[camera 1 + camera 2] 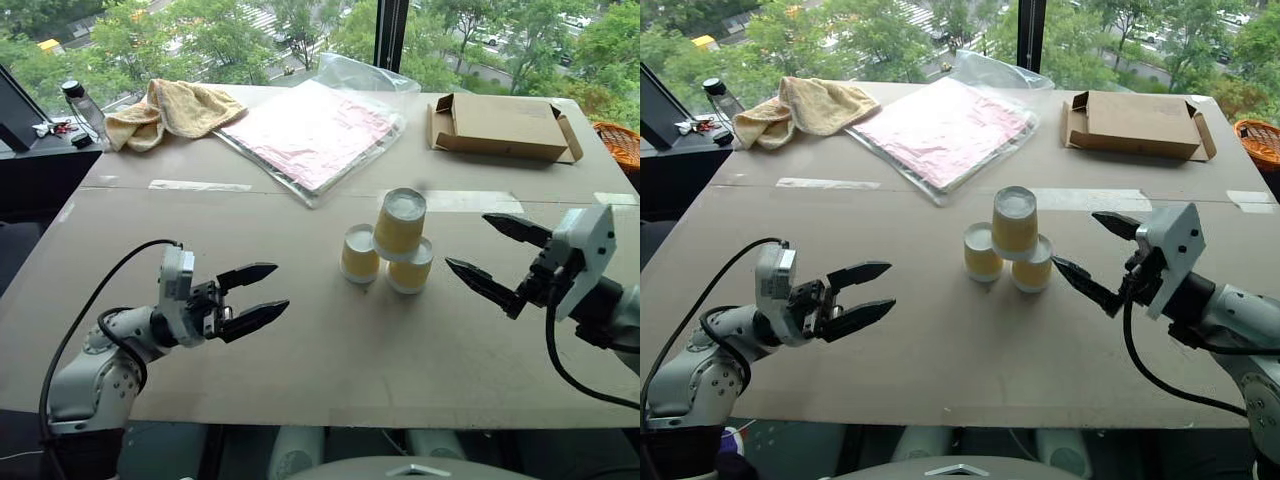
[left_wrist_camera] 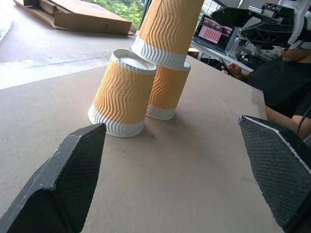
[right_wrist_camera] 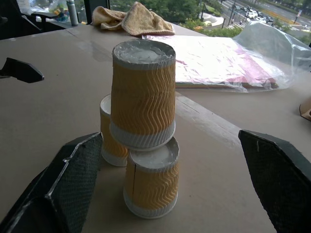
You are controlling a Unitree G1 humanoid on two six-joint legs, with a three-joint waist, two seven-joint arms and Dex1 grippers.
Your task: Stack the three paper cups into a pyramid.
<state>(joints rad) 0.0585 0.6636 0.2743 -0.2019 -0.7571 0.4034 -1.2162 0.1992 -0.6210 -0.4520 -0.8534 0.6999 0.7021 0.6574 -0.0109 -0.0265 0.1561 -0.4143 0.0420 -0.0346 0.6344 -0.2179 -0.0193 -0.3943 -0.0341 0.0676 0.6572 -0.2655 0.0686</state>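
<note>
Left eye view: three cups [image 1: 390,250] mid-table [image 1: 250,330], two upside down side by side, third on top (pyramid). Left gripper [image 1: 250,296] and right gripper [image 1: 487,255] flank the cups, jaws spread, empty.

No readable text or labels

The tan ribbed paper cups [image 3: 143,99], the flat brown cardboard box [image 1: 503,127] and the clear plastic bag of pink sheets [image 1: 312,130] carry no legible lettering, numbers or brands.

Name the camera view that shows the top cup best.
The right wrist view: the top cup shows whole, upside down, resting on both lower cups. The left wrist view cuts off its upper part; both eye views show it small from above.
</note>
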